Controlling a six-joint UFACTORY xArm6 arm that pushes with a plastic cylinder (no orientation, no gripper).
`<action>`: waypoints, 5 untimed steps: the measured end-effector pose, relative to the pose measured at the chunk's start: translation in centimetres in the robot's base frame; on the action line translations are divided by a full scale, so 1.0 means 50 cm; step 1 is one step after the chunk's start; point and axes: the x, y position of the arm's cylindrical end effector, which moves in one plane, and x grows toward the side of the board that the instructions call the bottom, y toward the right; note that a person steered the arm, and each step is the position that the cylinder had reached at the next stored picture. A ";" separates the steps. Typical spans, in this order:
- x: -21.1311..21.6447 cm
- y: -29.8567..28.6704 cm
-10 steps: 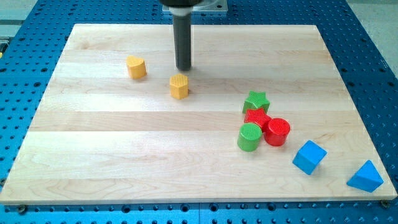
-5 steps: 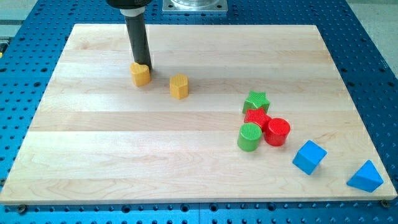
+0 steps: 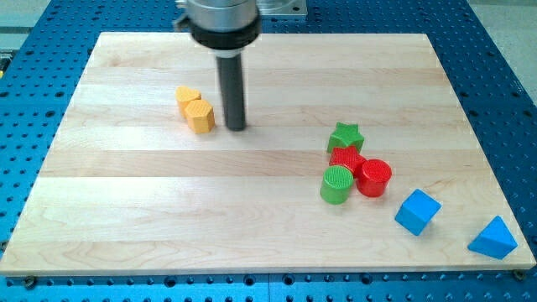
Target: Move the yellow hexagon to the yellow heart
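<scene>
The yellow hexagon (image 3: pixel 200 117) sits on the wooden board at the upper left, touching the yellow heart (image 3: pixel 187 96), which lies just up and left of it. My tip (image 3: pixel 237 127) rests on the board just to the right of the hexagon, a small gap apart from it. The dark rod rises from there toward the view's top.
A cluster sits right of centre: a green star (image 3: pixel 345 135), a red star (image 3: pixel 346 158), a red cylinder (image 3: pixel 374 177) and a green cylinder (image 3: pixel 336 184). A blue cube (image 3: pixel 417 210) and a blue triangle (image 3: pixel 493 237) lie at the lower right near the board's edge (image 3: pixel 268 273).
My tip went from behind the hexagon left to the heart, then came round to the hexagon's right side. The hexagon has slid left and now touches the heart.
</scene>
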 end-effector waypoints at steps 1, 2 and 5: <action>-0.047 0.216; -0.048 0.450; 0.370 0.617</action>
